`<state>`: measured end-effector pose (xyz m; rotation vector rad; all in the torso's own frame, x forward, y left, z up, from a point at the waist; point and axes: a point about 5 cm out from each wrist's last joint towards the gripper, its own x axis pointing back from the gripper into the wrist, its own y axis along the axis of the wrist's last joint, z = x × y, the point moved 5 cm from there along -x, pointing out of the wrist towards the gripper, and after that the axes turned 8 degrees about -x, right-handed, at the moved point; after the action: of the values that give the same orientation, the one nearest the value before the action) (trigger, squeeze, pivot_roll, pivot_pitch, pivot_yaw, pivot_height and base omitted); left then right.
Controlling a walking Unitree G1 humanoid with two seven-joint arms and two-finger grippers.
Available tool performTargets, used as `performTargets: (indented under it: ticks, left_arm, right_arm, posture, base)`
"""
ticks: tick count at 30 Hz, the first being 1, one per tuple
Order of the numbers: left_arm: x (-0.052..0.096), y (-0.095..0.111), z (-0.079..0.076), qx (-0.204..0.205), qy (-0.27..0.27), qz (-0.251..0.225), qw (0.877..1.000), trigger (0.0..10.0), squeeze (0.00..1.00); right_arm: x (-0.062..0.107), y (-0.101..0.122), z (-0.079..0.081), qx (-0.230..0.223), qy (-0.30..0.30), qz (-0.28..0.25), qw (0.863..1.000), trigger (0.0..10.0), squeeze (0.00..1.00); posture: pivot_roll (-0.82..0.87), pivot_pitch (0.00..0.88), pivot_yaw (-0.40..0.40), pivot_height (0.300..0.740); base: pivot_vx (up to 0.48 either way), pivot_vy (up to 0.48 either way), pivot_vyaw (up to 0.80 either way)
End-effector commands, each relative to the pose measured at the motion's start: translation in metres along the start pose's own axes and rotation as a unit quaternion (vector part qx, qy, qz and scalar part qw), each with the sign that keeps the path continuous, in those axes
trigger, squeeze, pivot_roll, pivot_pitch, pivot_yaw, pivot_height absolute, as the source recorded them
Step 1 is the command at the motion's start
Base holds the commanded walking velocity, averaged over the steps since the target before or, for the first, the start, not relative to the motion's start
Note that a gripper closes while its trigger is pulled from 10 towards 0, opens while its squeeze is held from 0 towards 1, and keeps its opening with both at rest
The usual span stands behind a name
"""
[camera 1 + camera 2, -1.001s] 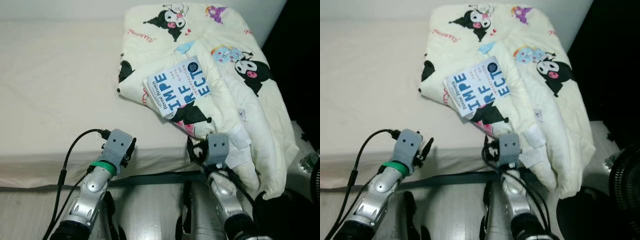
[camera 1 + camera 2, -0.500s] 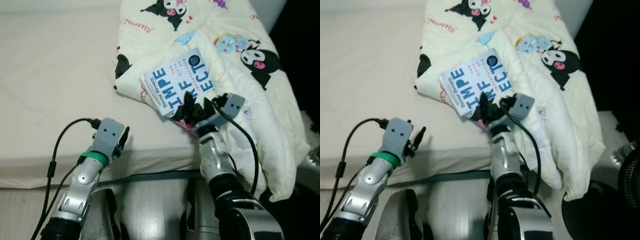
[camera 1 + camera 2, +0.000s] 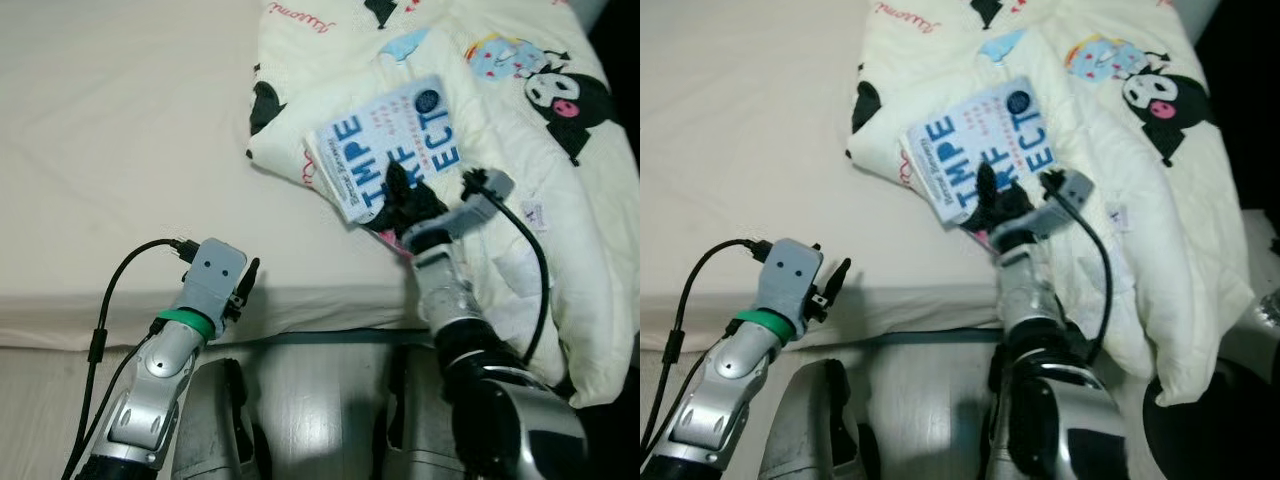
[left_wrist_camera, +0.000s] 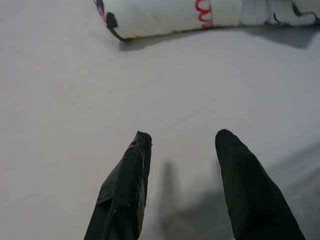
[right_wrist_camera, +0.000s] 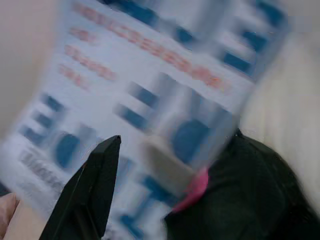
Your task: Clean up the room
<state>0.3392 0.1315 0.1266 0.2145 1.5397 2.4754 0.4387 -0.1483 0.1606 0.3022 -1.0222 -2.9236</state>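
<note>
Nearest the robot, at the front edge of the bed (image 3: 120, 150), the left claw (image 3: 246, 285) hovers just above the pale sheet with its two black fingers (image 4: 125, 190) spread apart and nothing between them; the left wrist view shows only bare sheet beneath them, with the rolled edge of the blanket (image 4: 170, 15) farther on. A black cable (image 3: 120, 300) loops from the left wrist back toward the arm.

Farther in and on the robot's right, the right claw (image 3: 405, 195) reaches over the edge of the cream cartoon-print blanket (image 3: 520, 150) to the near end of the book (image 3: 390, 145). Its fingers are parted, their tips lying over the book's lower corner, and whether they actually press on the cover cannot be told. In the right wrist view, which is blurred, the blue-lettered white cover sits close in front, one black finger (image 5: 90, 190) beside it.

That book, white with large blue letters, lies face up and tilted on the bunched blanket, near its left edge. Beyond it the blanket spreads up over the right side of the bed and hangs down over the bed's front edge.
</note>
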Motion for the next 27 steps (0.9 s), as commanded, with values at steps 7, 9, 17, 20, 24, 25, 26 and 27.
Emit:
performTargets:
  ticks: [7, 9, 17, 20, 24, 25, 26, 27]
  left_arm:
    - [0.013, -0.016, -0.004, -0.003, -0.014, 0.032, 0.999, 10.0, 0.0]
    - [0.013, -0.015, -0.005, -0.003, -0.014, 0.033, 0.999, 10.0, 0.0]
    - [0.015, -0.013, -0.005, -0.004, -0.012, 0.038, 0.999, 10.0, 0.0]
    - [0.016, -0.014, -0.003, -0.006, -0.011, 0.042, 0.999, 10.0, 0.0]
    - [0.017, -0.015, -0.002, -0.008, -0.009, 0.044, 0.999, 10.0, 0.0]
    - [0.018, -0.015, -0.002, -0.008, -0.009, 0.045, 0.999, 10.0, 0.0]
    - [0.018, -0.016, -0.002, -0.009, -0.009, 0.046, 0.999, 10.0, 0.0]
    - [0.018, -0.016, -0.002, -0.009, -0.009, 0.047, 0.999, 10.0, 0.0]
  right_arm:
    - [0.019, -0.031, -0.033, -0.08, -0.059, 0.056, 0.994, 10.0, 0.0]
    - [0.02, -0.031, -0.033, -0.08, -0.059, 0.053, 0.994, 10.0, 0.0]
    - [0.012, 0.02, -0.009, -0.098, 0.076, -0.028, 0.992, 10.0, 0.0]
    - [0.013, 0.034, -0.008, -0.111, 0.097, -0.046, 0.988, 10.0, 0.0]
    - [0.013, 0.041, -0.004, -0.113, 0.12, -0.053, 0.985, 9.5, 0.0]
    - [0.012, 0.043, -0.001, -0.113, 0.13, -0.053, 0.984, 9.6, 0.0]
    - [0.012, 0.044, 0.002, -0.115, 0.139, -0.051, 0.982, 10.0, 0.0]
    - [0.011, 0.044, 0.005, -0.118, 0.147, -0.05, 0.981, 10.0, 0.0]
  posture:
    - [0.05, 0.315, 0.159, 0.565]
    - [0.05, 0.314, 0.157, 0.565]
    - [0.08, 0.313, 0.162, 0.565]
    - [0.08, 0.314, 0.162, 0.565]
    - [0.09, 0.315, 0.163, 0.565]
    - [0.09, 0.316, 0.164, 0.565]
    - [0.09, 0.316, 0.164, 0.565]
    - [0.09, 0.316, 0.164, 0.565]
  base:
    - [0.0, 0.0, 0.0]
    - [0.0, 0.0, 0.0]
    - [0.0, 0.0, 0.0]
    - [0.0, 0.0, 0.0]
    - [0.0, 0.0, 0.0]
    - [0.0, 0.0, 0.0]
    - [0.0, 0.0, 0.0]
    - [0.0, 0.0, 0.0]
